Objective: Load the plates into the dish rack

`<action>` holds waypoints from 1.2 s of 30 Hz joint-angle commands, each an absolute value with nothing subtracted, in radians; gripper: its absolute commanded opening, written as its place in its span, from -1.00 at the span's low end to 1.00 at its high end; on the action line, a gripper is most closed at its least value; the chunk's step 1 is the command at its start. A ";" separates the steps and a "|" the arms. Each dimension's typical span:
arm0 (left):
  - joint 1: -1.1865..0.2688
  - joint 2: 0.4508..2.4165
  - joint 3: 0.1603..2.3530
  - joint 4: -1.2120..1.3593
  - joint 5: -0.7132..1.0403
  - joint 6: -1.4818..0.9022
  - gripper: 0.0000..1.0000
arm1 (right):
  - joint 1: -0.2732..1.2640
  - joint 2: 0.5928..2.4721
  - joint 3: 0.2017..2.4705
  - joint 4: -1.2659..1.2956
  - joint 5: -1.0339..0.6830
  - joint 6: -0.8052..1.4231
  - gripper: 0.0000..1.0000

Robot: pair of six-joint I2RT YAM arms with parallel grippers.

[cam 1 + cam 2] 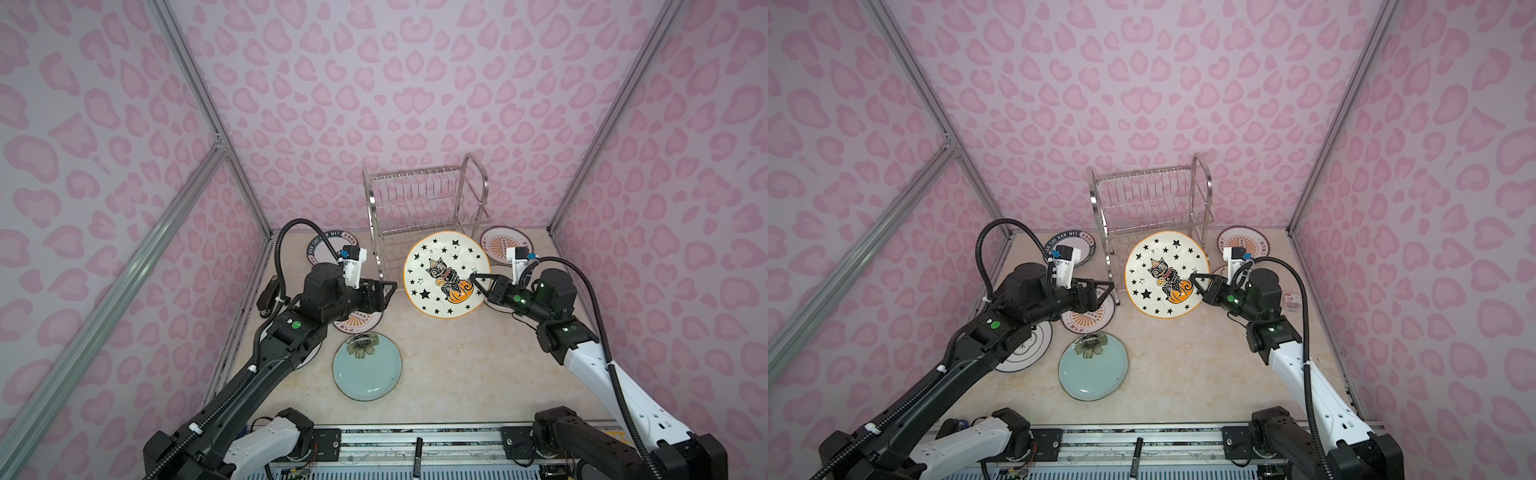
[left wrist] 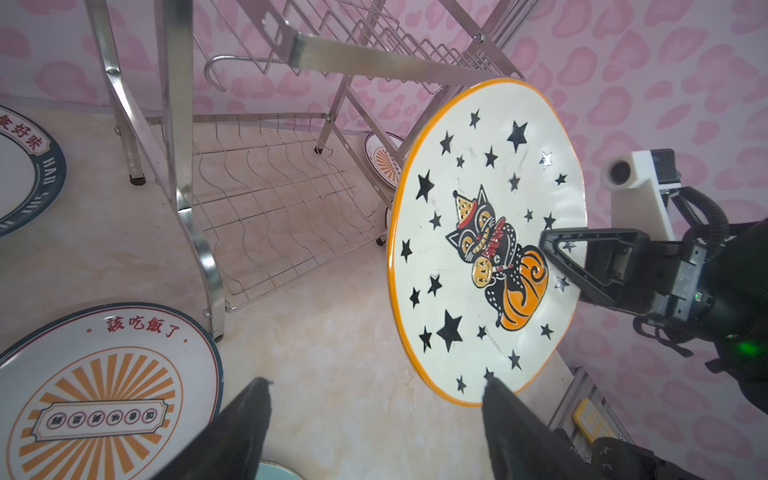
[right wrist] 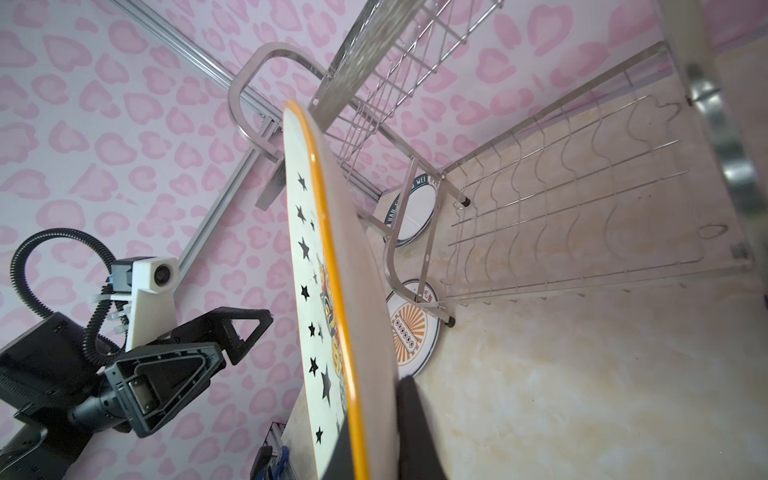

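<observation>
My right gripper (image 1: 476,277) (image 3: 374,415) is shut on the rim of the star-and-cat plate (image 1: 444,278) (image 2: 478,249) and holds it tilted in the air, in front of the empty dish rack (image 1: 424,199) (image 1: 1150,199). To the plate's left, my left gripper (image 1: 388,293) (image 2: 374,382) is open and touches nothing. On the table lie a navy-lettered plate (image 1: 322,249), an orange-sunburst plate (image 1: 496,245) right of the rack, another sunburst plate (image 1: 1088,318) under the left gripper, a pale teal plate (image 1: 368,370) and a black-ringed white plate (image 1: 1025,353).
A black marker (image 1: 417,451) lies on the front rail. A small red-and-white packet (image 1: 1291,300) sits by the right wall, and a black object (image 1: 268,297) lies along the table's left edge. Pink patterned walls close in three sides.
</observation>
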State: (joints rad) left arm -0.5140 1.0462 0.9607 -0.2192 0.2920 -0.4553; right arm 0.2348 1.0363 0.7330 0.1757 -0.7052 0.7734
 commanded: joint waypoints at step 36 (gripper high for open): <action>-0.431 1.093 0.907 0.044 0.522 -0.563 -0.72 | 0.426 1.251 0.847 0.518 -0.779 0.779 -1.00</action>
